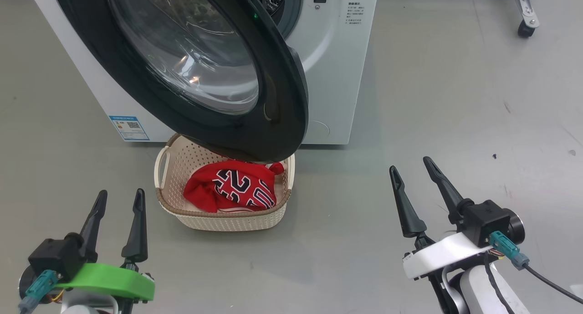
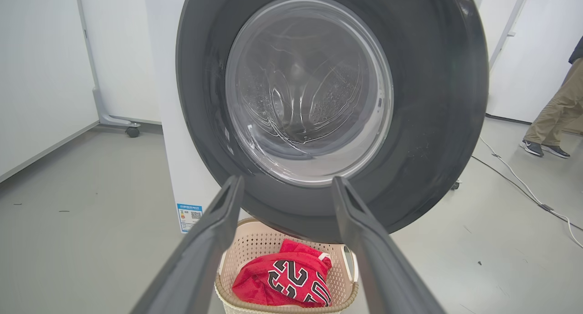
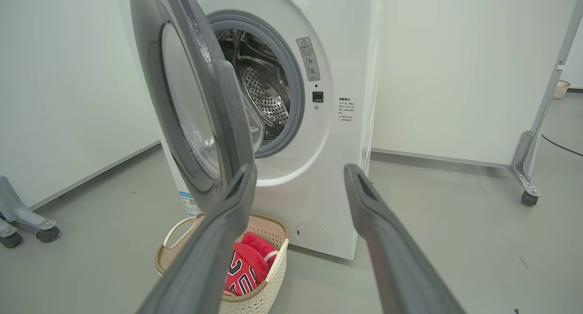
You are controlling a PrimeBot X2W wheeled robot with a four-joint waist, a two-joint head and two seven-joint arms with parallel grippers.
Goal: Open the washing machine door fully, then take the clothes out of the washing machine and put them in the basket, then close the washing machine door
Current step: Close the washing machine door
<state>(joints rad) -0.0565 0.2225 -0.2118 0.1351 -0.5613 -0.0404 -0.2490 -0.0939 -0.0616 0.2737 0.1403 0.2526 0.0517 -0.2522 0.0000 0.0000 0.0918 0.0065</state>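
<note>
Jaws are just long pointy black fingers (image 1: 135,223) on boxy black mounts, with a lime-green plastic wrist bracket (image 1: 109,281) on the left, a white wrist bracket (image 1: 444,254) on the right, plus teal plugs (image 1: 509,249) and a black cable (image 1: 551,283).

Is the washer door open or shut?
Open: the door stands swung out from the washer, with the drum exposed behind it.

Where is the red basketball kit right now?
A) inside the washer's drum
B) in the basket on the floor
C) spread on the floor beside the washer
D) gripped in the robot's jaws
B: the red clothes lie bunched inside the cream basket, which sits on the floor under the open washing machine door.
</note>
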